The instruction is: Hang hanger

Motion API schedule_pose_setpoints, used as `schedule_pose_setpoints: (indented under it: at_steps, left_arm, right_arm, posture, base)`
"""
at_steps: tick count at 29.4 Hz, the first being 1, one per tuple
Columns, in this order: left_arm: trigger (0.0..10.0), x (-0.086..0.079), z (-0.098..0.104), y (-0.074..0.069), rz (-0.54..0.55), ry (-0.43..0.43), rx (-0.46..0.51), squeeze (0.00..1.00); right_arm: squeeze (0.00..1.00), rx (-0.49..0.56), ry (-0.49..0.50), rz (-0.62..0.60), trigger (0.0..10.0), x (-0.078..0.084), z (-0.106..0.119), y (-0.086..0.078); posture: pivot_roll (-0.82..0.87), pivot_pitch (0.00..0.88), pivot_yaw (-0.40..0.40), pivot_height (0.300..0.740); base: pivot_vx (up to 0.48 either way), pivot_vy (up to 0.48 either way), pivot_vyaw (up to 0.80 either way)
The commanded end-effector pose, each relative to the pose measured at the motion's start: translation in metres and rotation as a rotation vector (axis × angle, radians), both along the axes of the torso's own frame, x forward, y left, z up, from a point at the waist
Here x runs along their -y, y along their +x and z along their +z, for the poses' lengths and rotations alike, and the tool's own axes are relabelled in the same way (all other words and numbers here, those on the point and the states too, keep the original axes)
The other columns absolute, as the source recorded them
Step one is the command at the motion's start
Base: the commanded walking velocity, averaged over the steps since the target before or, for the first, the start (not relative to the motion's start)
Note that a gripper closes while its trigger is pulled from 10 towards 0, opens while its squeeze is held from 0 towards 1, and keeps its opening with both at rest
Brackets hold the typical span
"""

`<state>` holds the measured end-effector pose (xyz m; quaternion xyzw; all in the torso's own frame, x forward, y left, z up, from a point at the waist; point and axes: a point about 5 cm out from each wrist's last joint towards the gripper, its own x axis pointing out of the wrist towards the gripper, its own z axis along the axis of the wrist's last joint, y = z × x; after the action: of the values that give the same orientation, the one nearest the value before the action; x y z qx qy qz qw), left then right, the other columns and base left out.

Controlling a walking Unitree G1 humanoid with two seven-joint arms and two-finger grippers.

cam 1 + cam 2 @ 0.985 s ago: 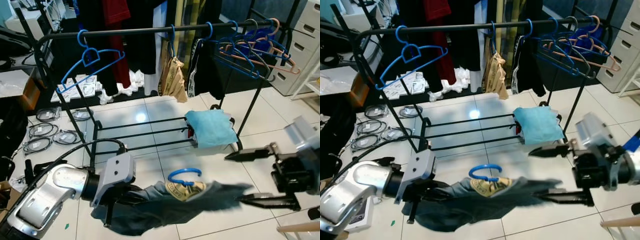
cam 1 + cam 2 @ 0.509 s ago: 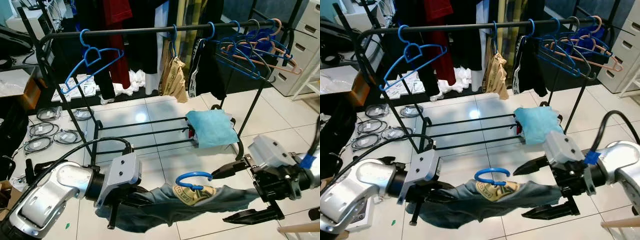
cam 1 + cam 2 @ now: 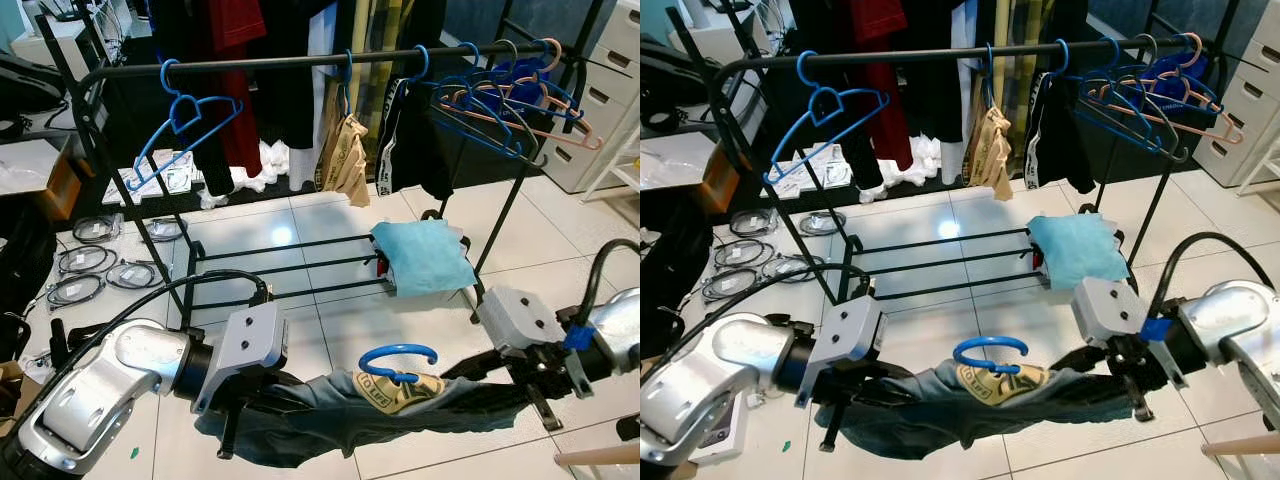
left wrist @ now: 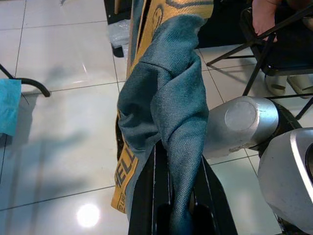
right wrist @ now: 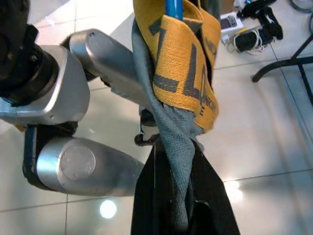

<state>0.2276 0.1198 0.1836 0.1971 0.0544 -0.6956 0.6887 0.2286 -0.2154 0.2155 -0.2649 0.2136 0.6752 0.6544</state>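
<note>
1. Stretching low over the floor (image 3: 330,225), the garment (image 3: 400,405) spans both grippers, well short of the rail (image 3: 300,62).
2. Left gripper (image 4: 168,205) is clamped on one end, right gripper (image 5: 183,205) on the other; cloth is pinched between their fingers.
3. Only the hanger's (image 3: 398,360) blue hook pokes out.

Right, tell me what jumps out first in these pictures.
A grey-blue garment with a yellow printed collar, on a blue hanger, is stretched low over the tiled floor between the left pincer and the right pincer, each clamped on one end. Behind it stands a black clothes rail with empty blue hangers and dark clothes.
</note>
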Motion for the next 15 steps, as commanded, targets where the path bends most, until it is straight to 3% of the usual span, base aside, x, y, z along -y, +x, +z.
schedule_pose_setpoints:
  at_steps: [1, 9, 10, 13, 14, 15]
  left_arm:
    - [10.0, 0.0018, 0.0064, -0.0035, -0.028, -0.018, 0.007, 0.00]
    - [10.0, 0.0038, 0.0080, -0.0038, -0.027, -0.039, -0.009, 0.00]
    - [10.0, 0.0043, 0.0084, -0.0033, -0.025, -0.051, -0.019, 0.24]
    - [10.0, 0.0048, 0.0086, -0.0029, -0.024, -0.060, -0.026, 0.24]
    - [10.0, 0.0046, 0.0101, -0.0020, -0.021, -0.073, -0.034, 1.00]
    - [10.0, 0.0030, 0.0120, -0.0001, -0.010, -0.085, -0.035, 1.00]
  right_arm:
    - [0.00, 0.008, -0.017, 0.007, 0.0, -0.0011, -0.0023, 0.0006]
    - [0.00, 0.038, -0.009, 0.002, 0.0, -0.0037, -0.0012, 0.0039]
    - [0.00, 0.044, -0.004, 0.003, 0.0, -0.0046, -0.0008, 0.0045]
    - [0.00, 0.048, 0.000, 0.003, 0.0, -0.0052, -0.0006, 0.0050]
    - [0.00, 0.052, 0.005, 0.003, 0.0, -0.0060, -0.0003, 0.0052]
    - [0.00, 0.054, 0.010, 0.004, 0.0, -0.0066, 0.0001, 0.0051]
  posture:
    - [-0.05, 0.096, 0.048, 0.740]
    - [-0.06, 0.094, 0.048, 0.740]
    - [-0.06, 0.091, 0.049, 0.740]
    - [-0.06, 0.091, 0.049, 0.740]
    - [-0.06, 0.090, 0.048, 0.740]
    - [-0.06, 0.087, 0.048, 0.740]
  base:
    - [0.000, 0.000, 0.00]
    - [0.000, 0.000, 0.00]
    - [0.000, 0.000, 0.00]
    - [0.000, 0.000, 0.00]
    - [0.000, 0.000, 0.00]
    - [0.000, 0.000, 0.00]
